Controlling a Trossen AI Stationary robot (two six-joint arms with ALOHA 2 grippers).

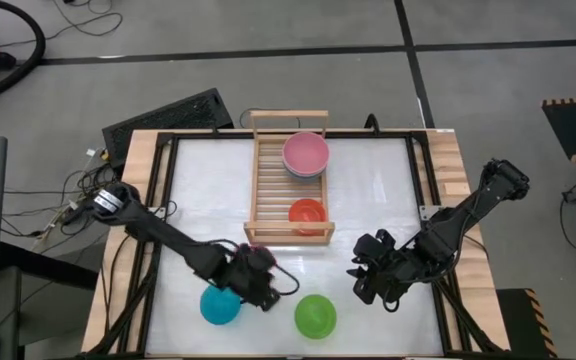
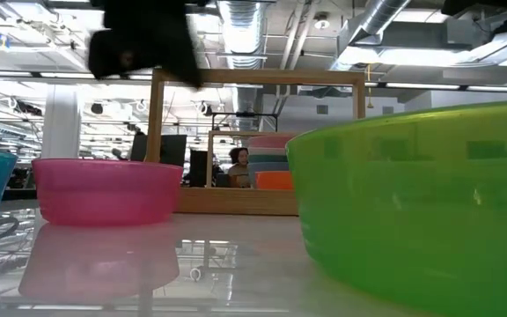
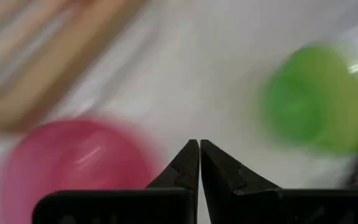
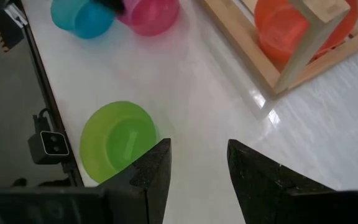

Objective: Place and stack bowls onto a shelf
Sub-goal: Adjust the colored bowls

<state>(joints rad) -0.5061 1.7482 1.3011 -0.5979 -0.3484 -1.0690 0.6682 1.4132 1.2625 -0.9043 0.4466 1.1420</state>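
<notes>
Your left gripper (image 1: 258,268), fingers pressed shut on nothing, hovers over the small magenta plastic bowl (image 4: 151,14) near the table's front edge, w/ the cyan plastic bowl (image 1: 220,305) just beside it. Your right gripper (image 4: 197,163) hangs open & empty near the lime green plastic bowl (image 1: 315,315). On the light wooden slatted shelf (image 1: 268,180): a pink-topped stack of larger bowls (image 1: 305,154) & the small orange-red bowl (image 1: 307,213).

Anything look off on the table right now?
Nothing stands out. The rack sits square, holding a stack of large bowls and an orange bowl. The cyan, magenta and green bowls stand upright on the table; nothing tipped or spilled.
</notes>
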